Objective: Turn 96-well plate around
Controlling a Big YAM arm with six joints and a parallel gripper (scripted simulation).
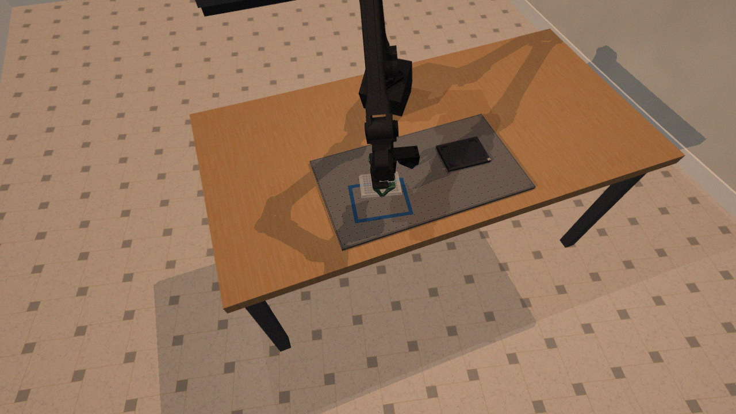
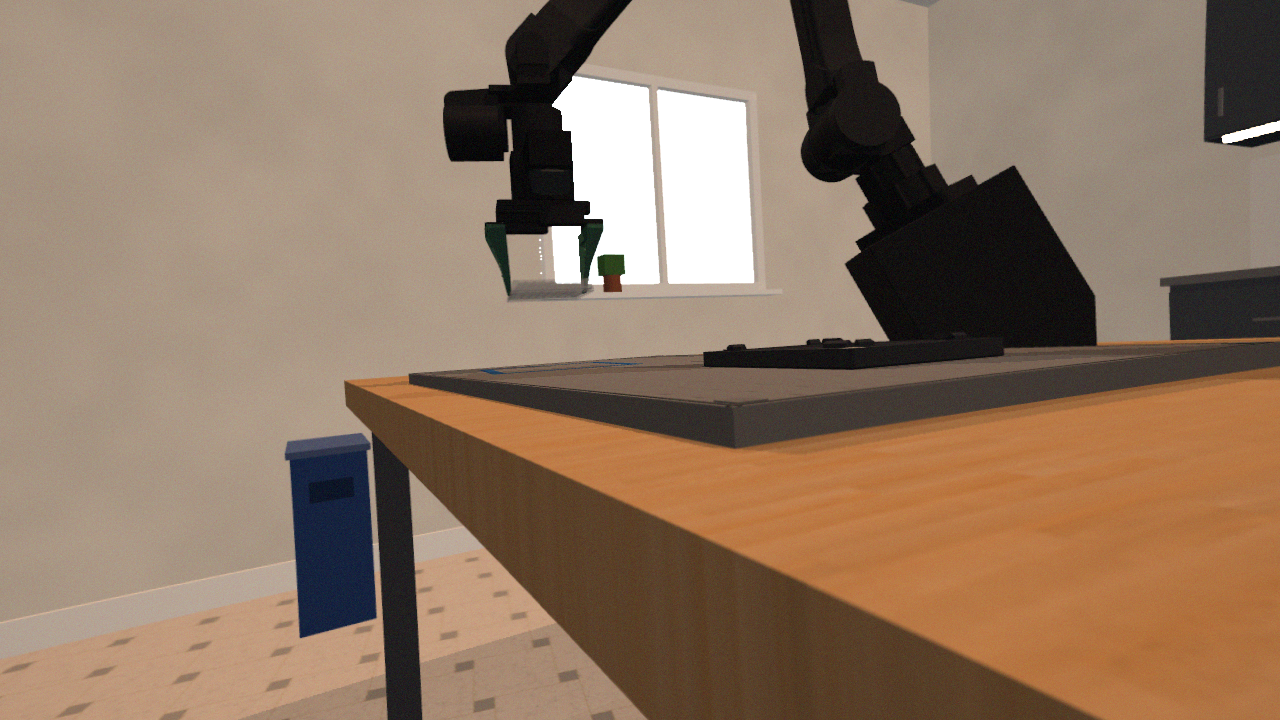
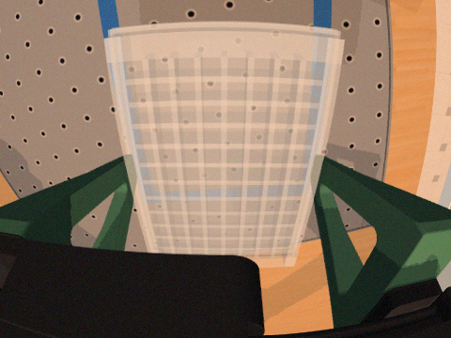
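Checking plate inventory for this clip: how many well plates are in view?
1. The well plate is clamped in the gripper, held in the air above the blue taped outline; the black nest holds none.

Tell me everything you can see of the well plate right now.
The 96-well plate is a translucent, whitish rectangular tray with a pale grid of wells; the deck's holes and blue tape show through it. The pincer is shut on it, its green fingers pressing the two long sides. In the exterior view the plate hangs level, well above the deck, touching nothing else. From the top it hovers over the far edge of taped outline B1, away from nest N1. I cannot make out the cut corner.
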